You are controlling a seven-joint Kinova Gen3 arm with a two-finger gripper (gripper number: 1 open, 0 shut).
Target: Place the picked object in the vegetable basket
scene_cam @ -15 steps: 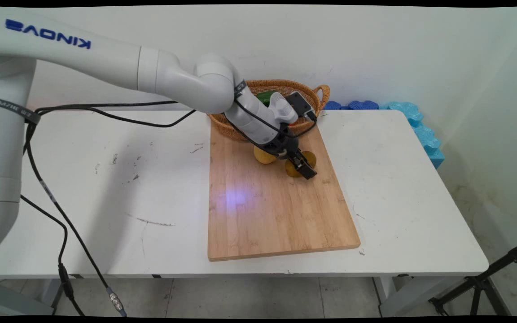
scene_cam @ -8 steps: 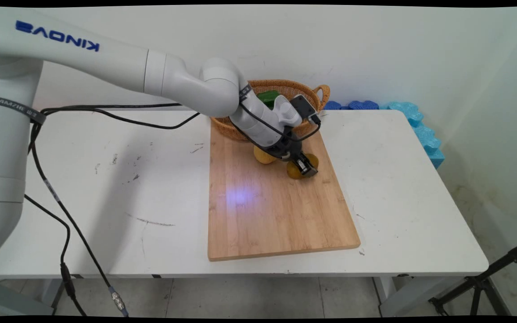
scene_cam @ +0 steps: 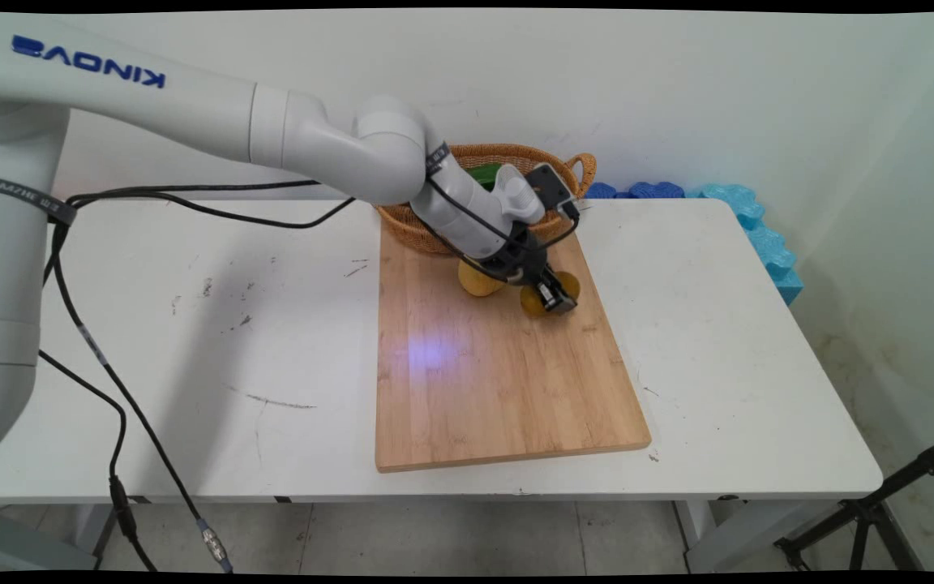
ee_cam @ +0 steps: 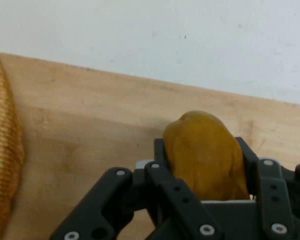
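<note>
two yellow fruits [scene_cam: 476, 280] [scene_cam: 533, 300], one wooden board [scene_cam: 499, 381], one wicker basket [scene_cam: 516, 158], one green item [scene_cam: 483, 172] in it.

Black pincer [ee_cam: 205, 165] around ochre-yellow fruit [ee_cam: 206, 155]. Paler yellow fruit [scene_cam: 475, 280] just left of it. Light tan wood-grain board [scene_cam: 483, 381]. Woven orange-brown basket [scene_cam: 576, 169] behind board, green item [scene_cam: 483, 172] inside. White scuffed table [scene_cam: 216, 324]. Blue foam [scene_cam: 751, 215] right of basket.

Board [scene_cam: 499, 389]: on table [scene_cam: 272, 324].
Basket [scene_cam: 516, 162]: behind board.
Fruit [ee_cam: 205, 155]: between my fingers [ee_cam: 172, 187], on board.
</note>
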